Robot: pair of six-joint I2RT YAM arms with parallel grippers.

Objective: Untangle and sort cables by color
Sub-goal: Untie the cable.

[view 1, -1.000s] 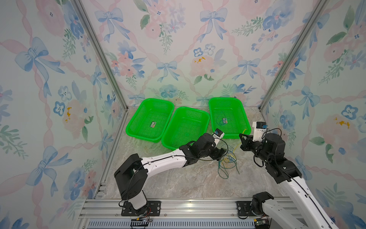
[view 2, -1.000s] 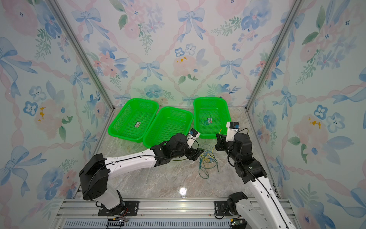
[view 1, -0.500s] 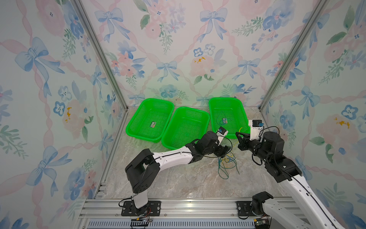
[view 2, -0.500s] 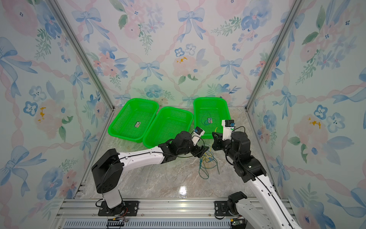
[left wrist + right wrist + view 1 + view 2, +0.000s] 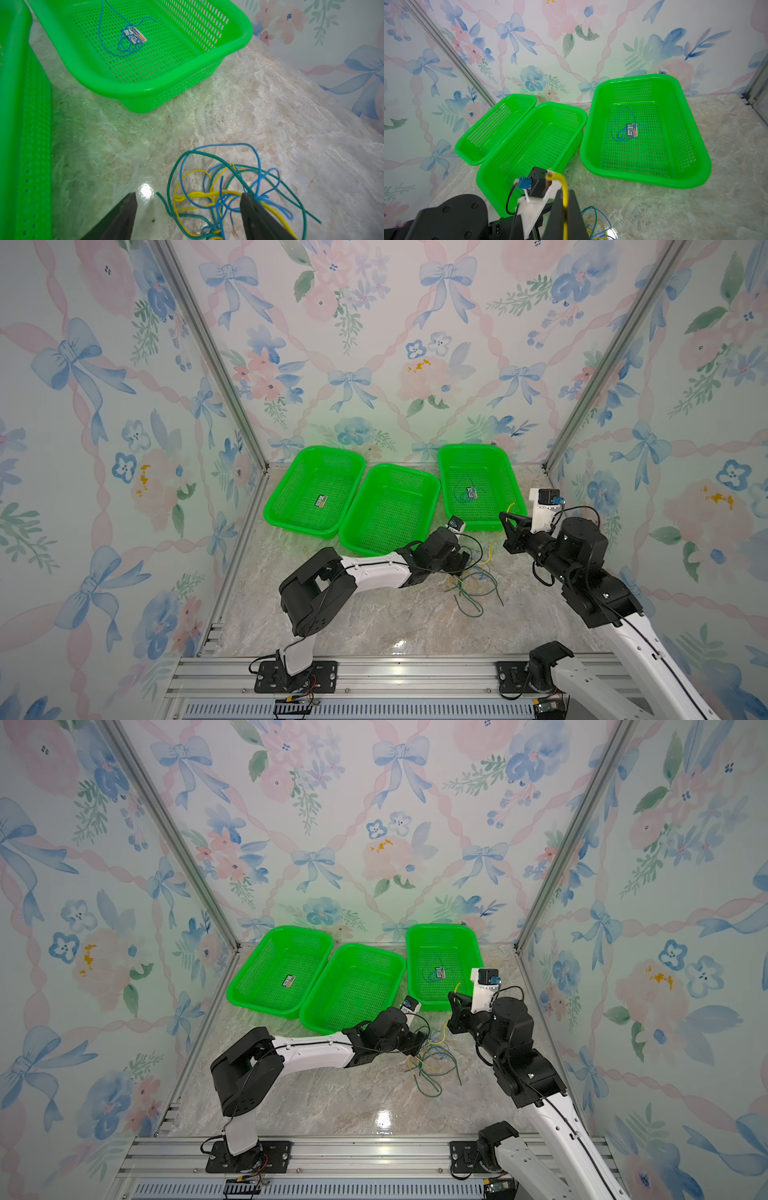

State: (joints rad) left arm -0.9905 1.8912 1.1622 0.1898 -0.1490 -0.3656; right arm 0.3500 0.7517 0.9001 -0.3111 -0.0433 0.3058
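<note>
Cable tangle (image 5: pixel 471 578): lying on the surface (image 5: pixel 374 614) just before the basket (image 5: pixel 482 526) holding a blue cable (image 5: pixel 463 493). My right tool (image 5: pixel 565 195) is clenching one yellow strand (image 5: pixel 560 178) to draw it out. My left tool (image 5: pixel 188 195) is straddling the tangle, released, likely to pin it.

Left arm (image 5: pixel 374 568): a white tube with big black joints and small screws on the elbow.
Right arm (image 5: pixel 582 556): fat black blocks up high, a smooth white tube lower down.
Left hand (image 5: pixel 188 195): two flat black fingers with pointy tips.
Right hand (image 5: pixel 564 194): black and thin like a wedge.
Cameras (image 5: pixel 538 182): small black boxes on white holders, each with a blue plug.
Cords (image 5: pixel 579 509): thin, black and loopy.
Feet (image 5: pixel 295 676): black plates screwed to a silver rail (image 5: pixel 415 672).
</note>
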